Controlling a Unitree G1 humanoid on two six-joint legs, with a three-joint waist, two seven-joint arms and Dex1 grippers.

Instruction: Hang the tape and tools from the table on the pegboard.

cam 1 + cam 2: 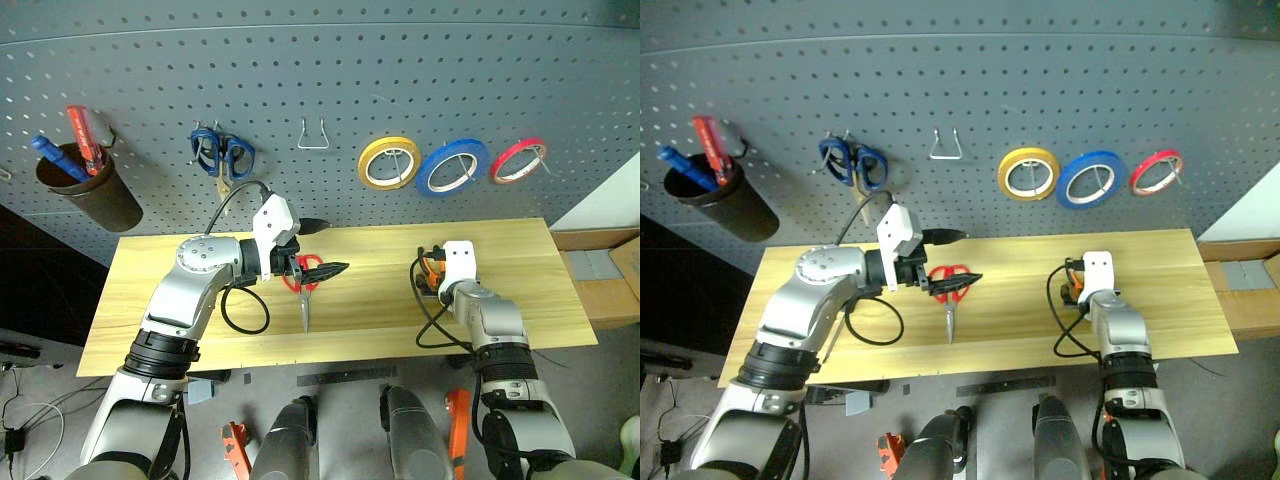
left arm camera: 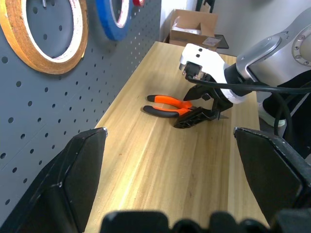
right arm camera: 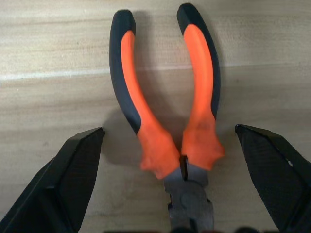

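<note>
Red-handled scissors (image 1: 304, 300) lie on the wooden table (image 1: 380, 320), blades toward the front edge. My left gripper (image 1: 335, 245) hovers open just above their handles, pointing right along the pegboard (image 1: 330, 70). Orange-and-black pliers (image 3: 165, 111) lie flat at the table's right. My right gripper (image 2: 183, 109) is lowered over them, open, with one finger (image 3: 63, 179) on each side of the handles and apart from them. The blue tape (image 1: 452, 166) hangs on the pegboard between a yellow roll (image 1: 388, 162) and a red roll (image 1: 518, 160).
Blue-handled scissors (image 1: 222, 153) and a bare wire hook (image 1: 313, 135) hang on the board. A dark cup (image 1: 88, 190) at the left holds a red and a blue marker. Cardboard boxes (image 1: 605, 275) stand past the table's right end.
</note>
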